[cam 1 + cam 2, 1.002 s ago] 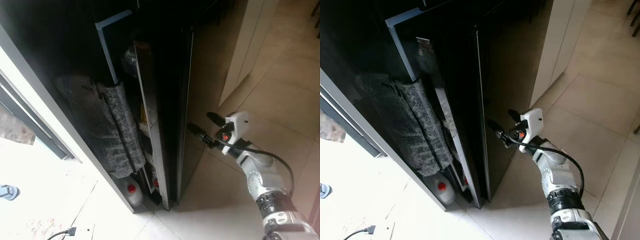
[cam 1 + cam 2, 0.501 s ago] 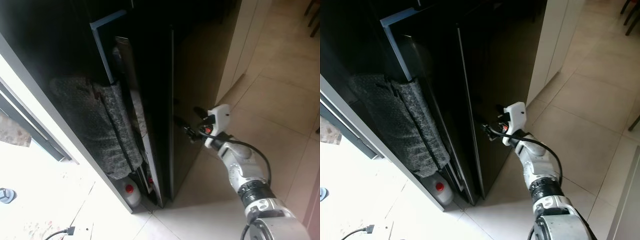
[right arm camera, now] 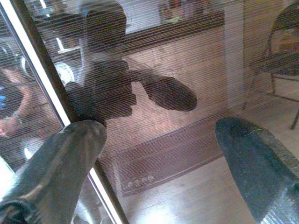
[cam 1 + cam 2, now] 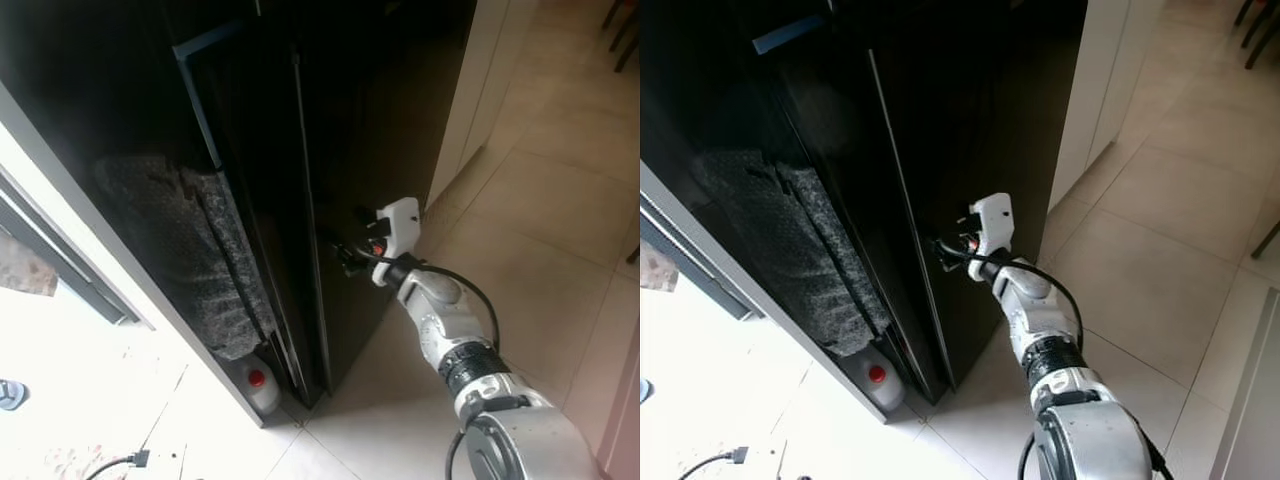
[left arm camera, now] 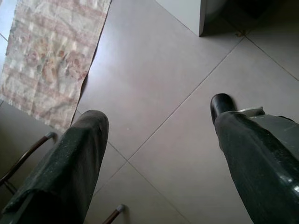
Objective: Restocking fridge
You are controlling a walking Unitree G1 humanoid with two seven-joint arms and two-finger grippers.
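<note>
1. Against the glossy black fridge door (image 4: 390, 130), the right gripper (image 4: 345, 250) was held out at the end of the silver right arm (image 4: 440, 330), its black fingertips at or touching the door's surface; actual contact could not be confirmed.
2. The right gripper's two fingers (image 3: 65, 163) stood spread apart with nothing between them, and the door's shiny face in front of them mirrored the gripper and the room.
3. The fridge door sat nearly flush with the dark body of the fridge (image 4: 100, 80), with only a thin seam (image 4: 305, 200) visible along its edge.
4. Beside the fridge, toward the robot's left, a grey speckled roll of padding (image 4: 215, 270) leaned upright in a narrow dark gap.
5. At the foot of that roll stood a pale plastic jug with a red cap (image 4: 260, 385), resting on the floor.
6. A dark cable with a plug (image 4: 125, 462) lay on the brightly lit floor further left.
7. The left gripper (image 5: 159, 135) hung over beige floor tiles (image 5: 154, 79), its fingers wide apart and empty, with a patterned rug (image 5: 46, 51) lying nearby.
8. A white cabinet (image 4: 480, 70) stood just beyond the fridge on the right.
</note>
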